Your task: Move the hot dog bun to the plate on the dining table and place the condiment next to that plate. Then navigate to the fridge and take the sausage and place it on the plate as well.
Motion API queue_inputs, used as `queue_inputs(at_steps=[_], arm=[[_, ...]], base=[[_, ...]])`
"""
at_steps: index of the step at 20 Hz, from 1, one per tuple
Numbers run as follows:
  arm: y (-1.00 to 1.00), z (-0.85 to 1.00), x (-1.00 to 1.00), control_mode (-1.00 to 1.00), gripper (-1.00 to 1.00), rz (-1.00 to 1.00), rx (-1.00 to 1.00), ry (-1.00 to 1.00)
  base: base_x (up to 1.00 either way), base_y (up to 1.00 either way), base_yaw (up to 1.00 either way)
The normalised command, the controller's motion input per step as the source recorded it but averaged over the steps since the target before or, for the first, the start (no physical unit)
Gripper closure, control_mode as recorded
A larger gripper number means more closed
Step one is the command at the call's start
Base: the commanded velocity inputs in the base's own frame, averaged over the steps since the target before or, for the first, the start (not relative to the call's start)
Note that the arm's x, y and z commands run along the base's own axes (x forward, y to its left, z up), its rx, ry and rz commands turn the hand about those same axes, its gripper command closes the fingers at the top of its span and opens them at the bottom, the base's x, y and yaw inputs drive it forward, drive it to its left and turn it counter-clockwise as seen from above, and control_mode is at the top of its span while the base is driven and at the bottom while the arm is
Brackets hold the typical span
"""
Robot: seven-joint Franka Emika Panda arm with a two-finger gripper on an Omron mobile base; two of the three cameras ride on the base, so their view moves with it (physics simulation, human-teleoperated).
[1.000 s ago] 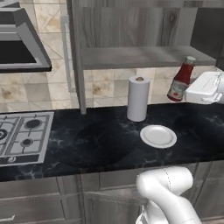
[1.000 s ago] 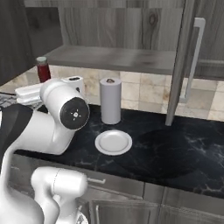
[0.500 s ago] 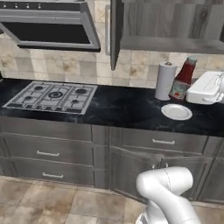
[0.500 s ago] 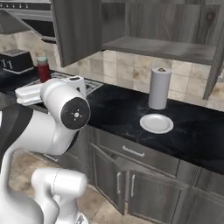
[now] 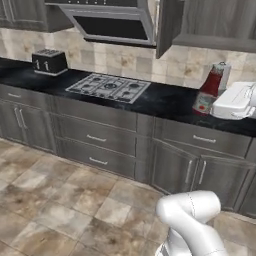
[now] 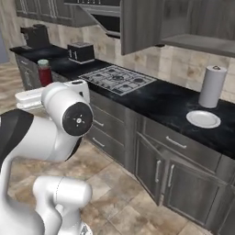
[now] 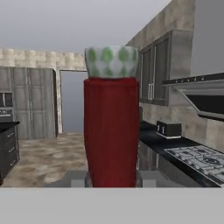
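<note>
Since the earlier frame the base has driven away from the counter. Gripper, jaws pinching the condiment, carries it upright in mid-air; a sharp turn could tip or slip it.

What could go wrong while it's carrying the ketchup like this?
1. The condiment stands upright in the gripper, which appears to hold it low on the body; a sharp turn of the base could tip it or let it slip.
2. In the left base view the bottle rides over the floor in front of the counter; a swing could clip it.
</note>
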Motion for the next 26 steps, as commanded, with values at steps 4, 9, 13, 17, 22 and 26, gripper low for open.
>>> queue_inputs(at_steps=[4,9,13,17,22,26], arm=[[0.0,0.0,0.0,1.0,1.0,0.0,0.0,0.0],[0.0,0.0,0.0,1.0,1.0,0.0,0.0,0.0],[0.0,0.0,0.0,1.0,1.0,0.0,0.0,0.0],[0.0,0.0,0.0,1.0,1.0,0.0,0.0,0.0],[0.0,0.0,0.0,1.0,1.0,0.0,0.0,0.0],[0.0,0.0,0.0,1.0,1.0,0.0,0.0,0.0]], base=[[-1.0,-0.25,0.44],[-1.0,-0.29,0.43],[-1.0,-0.31,0.43],[-1.0,-0.37,0.44],[-1.0,-0.34,0.42],[-1.0,-0.26,0.41]])
